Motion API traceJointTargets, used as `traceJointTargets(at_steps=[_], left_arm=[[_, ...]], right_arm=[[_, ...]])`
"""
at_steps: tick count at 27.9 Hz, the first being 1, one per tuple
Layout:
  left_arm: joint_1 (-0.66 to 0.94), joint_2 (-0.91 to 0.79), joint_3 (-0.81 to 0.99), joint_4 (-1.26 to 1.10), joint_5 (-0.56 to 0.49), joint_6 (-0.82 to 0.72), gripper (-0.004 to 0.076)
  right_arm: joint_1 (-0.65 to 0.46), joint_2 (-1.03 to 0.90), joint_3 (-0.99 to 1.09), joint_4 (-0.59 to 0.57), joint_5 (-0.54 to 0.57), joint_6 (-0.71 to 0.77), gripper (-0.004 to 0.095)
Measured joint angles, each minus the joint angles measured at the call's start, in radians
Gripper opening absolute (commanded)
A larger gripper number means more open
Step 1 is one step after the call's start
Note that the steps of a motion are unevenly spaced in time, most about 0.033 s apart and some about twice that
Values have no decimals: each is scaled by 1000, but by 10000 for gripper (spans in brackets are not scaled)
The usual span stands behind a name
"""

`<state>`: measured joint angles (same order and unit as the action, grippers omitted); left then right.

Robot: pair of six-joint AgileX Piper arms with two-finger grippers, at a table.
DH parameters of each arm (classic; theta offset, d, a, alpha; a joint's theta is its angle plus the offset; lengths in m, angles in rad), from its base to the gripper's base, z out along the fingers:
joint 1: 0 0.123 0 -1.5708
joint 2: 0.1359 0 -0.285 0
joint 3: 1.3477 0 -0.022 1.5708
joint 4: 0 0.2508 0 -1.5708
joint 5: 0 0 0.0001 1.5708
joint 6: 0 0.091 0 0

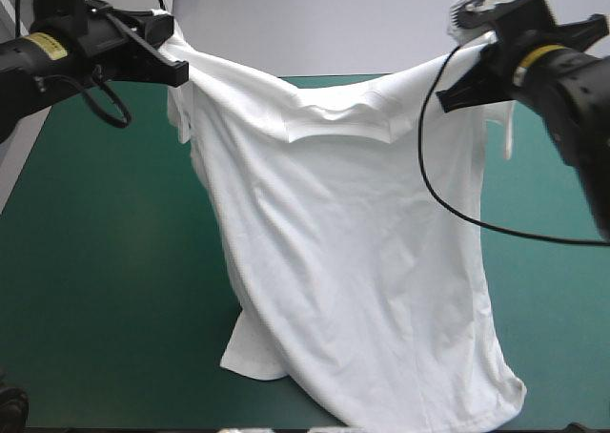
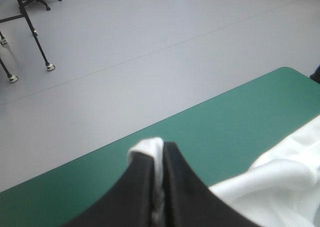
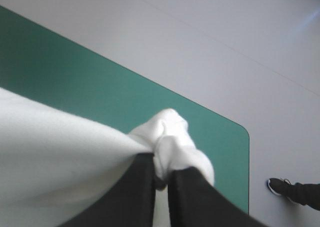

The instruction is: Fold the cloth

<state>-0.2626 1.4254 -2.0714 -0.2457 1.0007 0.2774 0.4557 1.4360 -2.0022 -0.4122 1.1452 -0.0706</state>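
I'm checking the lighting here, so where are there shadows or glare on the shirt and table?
High view: even light, no glare; the T-shirt, hanging between the left gripper and right gripper, shows grey shading in its folds and dims the teal-green cover beside its lower edge. Left wrist view: cover evenly lit, no hard shadows. Right wrist view: T-shirt shaded grey near the fingers.

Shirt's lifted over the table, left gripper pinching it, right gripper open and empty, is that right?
No: the right gripper is also shut on the T-shirt, cloth bunched between its fingers, as the right wrist view shows. The left gripper does pinch it, lifted over the table.
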Motion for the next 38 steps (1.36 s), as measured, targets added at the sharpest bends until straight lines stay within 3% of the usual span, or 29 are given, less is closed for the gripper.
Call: traceJointTargets(at_steps=[3,11,21,26,33,36,38], left_arm=[[0,67,0,34,-58,3,-9],[0,260,2,92,-92,4,-9],[0,500,3,92,-253,4,-9],[0,640,3,92,-304,6,-9],[0,732,3,92,-366,41,-9],[0,768,3,91,-373,49,-8],[0,775,3,80,-365,51,27]], right_arm=[[-21,117,-16,7,-9,5,-17],[-180,355,-74,215,-65,-19,-17],[-327,557,-177,449,-135,-136,-17],[-371,705,-178,576,-139,-232,-17],[-378,827,-178,666,-156,-304,-9],[-388,858,-178,723,-157,-340,102],[-407,861,-178,764,-152,-363,272]])
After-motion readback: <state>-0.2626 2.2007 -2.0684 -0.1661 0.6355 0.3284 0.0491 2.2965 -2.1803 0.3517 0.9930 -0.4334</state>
